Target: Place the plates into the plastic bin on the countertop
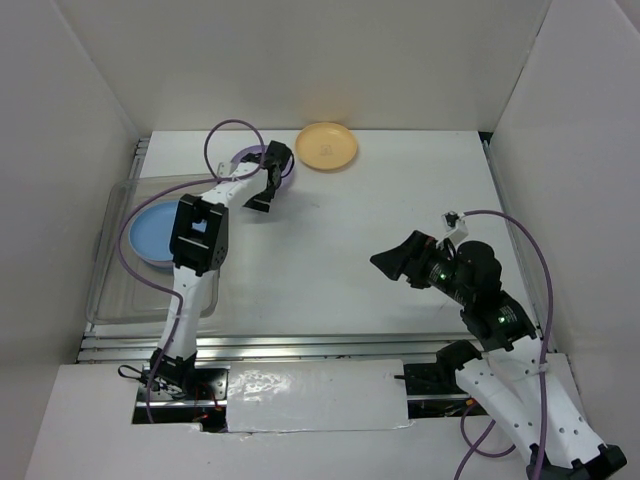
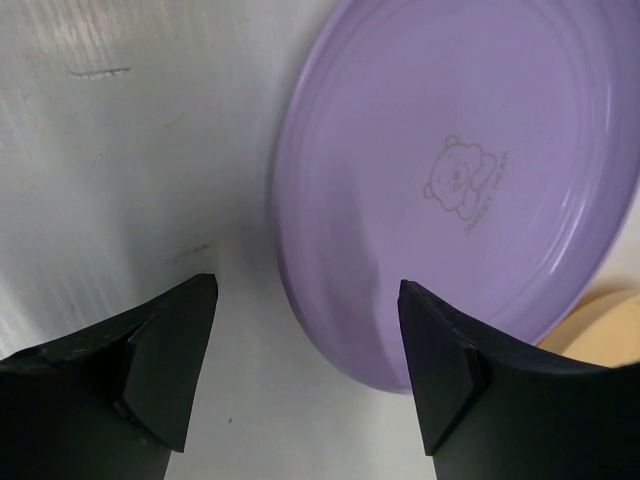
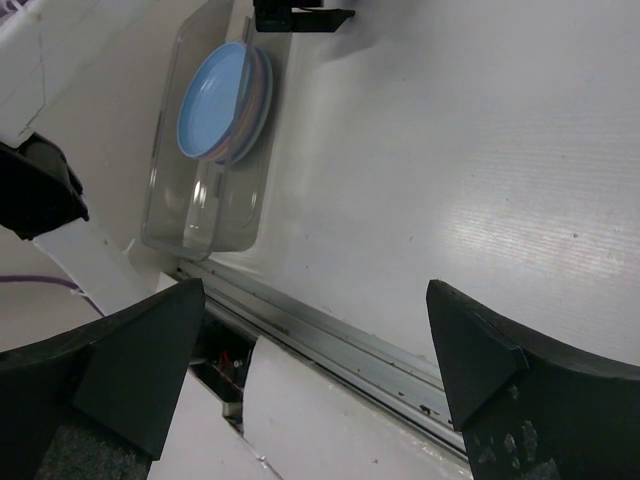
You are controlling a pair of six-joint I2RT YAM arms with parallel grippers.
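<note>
Pickup of lilac plate at the back of the bench, left jaws open astride its rim.

Lilac plate [image 2: 450,150] lies flat near the far edge of the bench [image 1: 330,270], just beside an orange plate [image 1: 326,146]. Both are outside the bin [image 1: 108,255], where a blue plate [image 1: 152,235] tops a small stack. Left jaws stand apart and empty, one finger over bare bench and the other above the plate's rim, so this looks like the grab. Next they likely need to drop, pinch that thin rim, lift, and swing left to the bin. Room is tight by the back wall and the orange plate, while the bin's near end is bare. Right jaws gape wide, holding nothing, well apart over the right side, with open bench between.
</note>
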